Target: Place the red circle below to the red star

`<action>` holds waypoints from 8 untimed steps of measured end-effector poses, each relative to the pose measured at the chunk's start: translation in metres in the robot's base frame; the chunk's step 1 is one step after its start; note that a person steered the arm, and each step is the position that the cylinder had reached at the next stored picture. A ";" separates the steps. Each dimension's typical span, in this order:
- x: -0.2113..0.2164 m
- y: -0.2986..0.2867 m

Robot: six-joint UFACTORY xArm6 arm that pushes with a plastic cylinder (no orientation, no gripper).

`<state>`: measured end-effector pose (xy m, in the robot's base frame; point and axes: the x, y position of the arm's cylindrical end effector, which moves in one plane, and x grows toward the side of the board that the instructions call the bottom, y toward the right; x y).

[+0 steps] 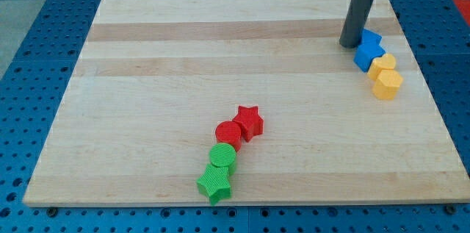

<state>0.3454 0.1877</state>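
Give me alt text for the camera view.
My tip rests at the view's top right, touching the blue blocks, far from the red circle, which sits against the red star on its lower left.

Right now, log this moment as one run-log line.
my tip: view's top right, beside blue blocks | red circle: touching red star, lower left | target: not yet directly below

Lower centre of frame: red star (250, 121), red circle (228, 134), green circle (222, 156), green star (214, 184). Upper right: two blue blocks (367, 49), two yellow blocks (385, 76), dark grey rod. Counter (147, 79) pale wood, banded grain; surround blue, dotted with holes.
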 end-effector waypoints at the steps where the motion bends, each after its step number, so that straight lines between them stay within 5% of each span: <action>1: 0.000 -0.008; 3: 0.013 -0.137; 4: 0.055 -0.202; 8: 0.157 -0.277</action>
<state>0.5028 -0.0896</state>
